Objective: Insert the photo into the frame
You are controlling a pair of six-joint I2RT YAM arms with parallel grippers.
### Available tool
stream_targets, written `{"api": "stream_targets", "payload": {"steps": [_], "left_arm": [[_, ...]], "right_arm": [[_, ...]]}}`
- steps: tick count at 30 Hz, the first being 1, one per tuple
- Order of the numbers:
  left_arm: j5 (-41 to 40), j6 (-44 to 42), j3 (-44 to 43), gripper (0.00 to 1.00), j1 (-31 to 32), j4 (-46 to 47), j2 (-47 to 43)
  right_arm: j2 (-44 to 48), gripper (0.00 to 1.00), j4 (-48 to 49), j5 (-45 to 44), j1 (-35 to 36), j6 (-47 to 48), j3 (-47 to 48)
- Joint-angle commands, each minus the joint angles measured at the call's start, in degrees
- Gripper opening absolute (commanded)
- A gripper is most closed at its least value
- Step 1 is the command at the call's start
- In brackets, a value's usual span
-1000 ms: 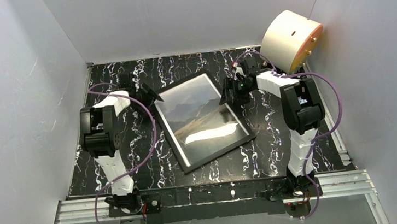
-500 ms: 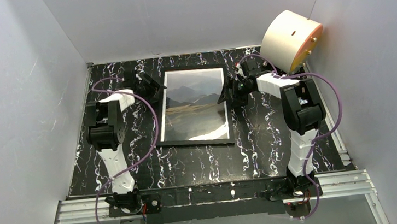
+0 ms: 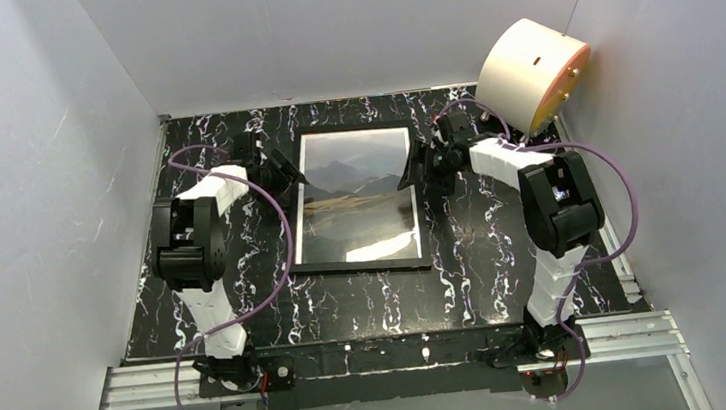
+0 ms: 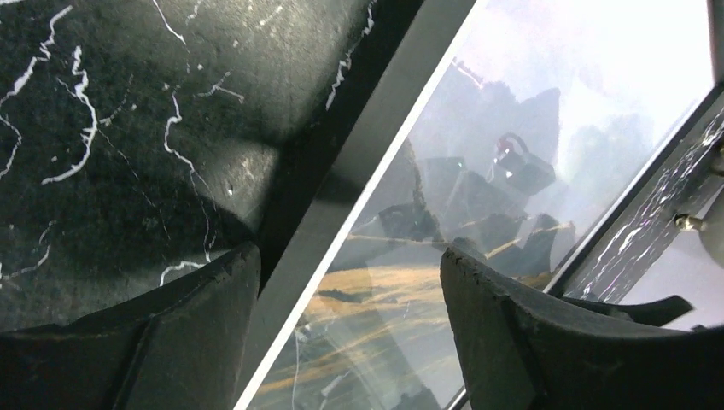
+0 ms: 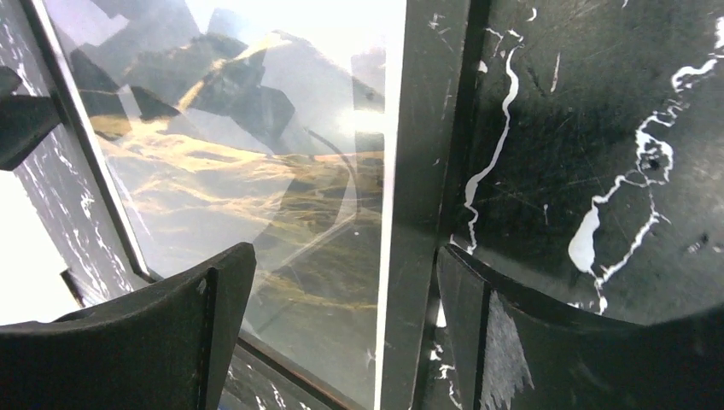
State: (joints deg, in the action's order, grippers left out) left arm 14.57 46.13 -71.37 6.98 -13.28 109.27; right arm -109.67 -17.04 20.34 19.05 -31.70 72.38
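The frame (image 3: 357, 264) lies flat in the middle of the black marbled table, square to its edges, with the photo (image 3: 357, 201) of mountains and golden hills showing under its pane. My left gripper (image 3: 288, 177) is open and straddles the frame's left border (image 4: 376, 111): one finger over the table, the other over the photo (image 4: 478, 145). My right gripper (image 3: 414, 172) is open astride the right border (image 5: 427, 128). Its outer finger sits close against the frame's edge, and its inner finger hangs over the photo (image 5: 256, 171). Seen from the wrists, the left gripper (image 4: 350, 256) and right gripper (image 5: 346, 254) grip nothing.
A cream cylindrical drum (image 3: 532, 73) leans against the right wall at the back. White walls close in the table on three sides. Purple cables (image 3: 282, 243) loop from both arms. An aluminium rail (image 3: 394, 358) runs along the near edge.
The frame has turned clockwise from askew to square with the table and slid toward the back, with both grippers following along its edges. In the last half second it barely moved.
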Motion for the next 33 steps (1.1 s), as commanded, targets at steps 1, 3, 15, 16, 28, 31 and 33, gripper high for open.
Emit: {"api": "stream_targets", "payload": {"steps": [1, 3, 15, 16, 28, 31, 33], "left_arm": [[-3.72, -5.39, -4.55, 0.76, 0.27, -10.1, -4.44], [-5.13, -7.2, -6.09, 0.9, -0.57, -14.06, -6.27], [-16.59, -13.51, -6.04, 0.98, -0.92, -24.56, -27.73], [-17.47, -14.62, -5.79, 0.98, -0.92, -24.56, -29.53], [-29.77, -19.11, -11.49, 0.98, -0.92, -28.19, -48.52], [-33.04, -20.07, -13.06, 0.98, -0.92, -28.22, -52.31], [-35.32, -20.13, -14.8, 0.98, -0.92, -28.88, -54.24]], "right_arm": [[8.54, 0.87, -1.42, -8.25, 1.18, -2.3, 3.55], [13.18, 0.88, -3.06, -14.18, 1.18, -2.52, 2.68], [46.11, 0.98, -11.83, -45.56, 1.22, -3.75, -5.76], [48.11, 0.99, -12.7, -47.36, 1.2, -3.52, -5.34], [58.57, 0.99, -18.45, -58.84, 1.17, 0.66, 6.7], [59.66, 0.99, -18.29, -59.78, 1.17, 1.34, 7.57], [60.35, 0.99, -17.29, -59.84, 1.17, 2.84, 7.56]]}}
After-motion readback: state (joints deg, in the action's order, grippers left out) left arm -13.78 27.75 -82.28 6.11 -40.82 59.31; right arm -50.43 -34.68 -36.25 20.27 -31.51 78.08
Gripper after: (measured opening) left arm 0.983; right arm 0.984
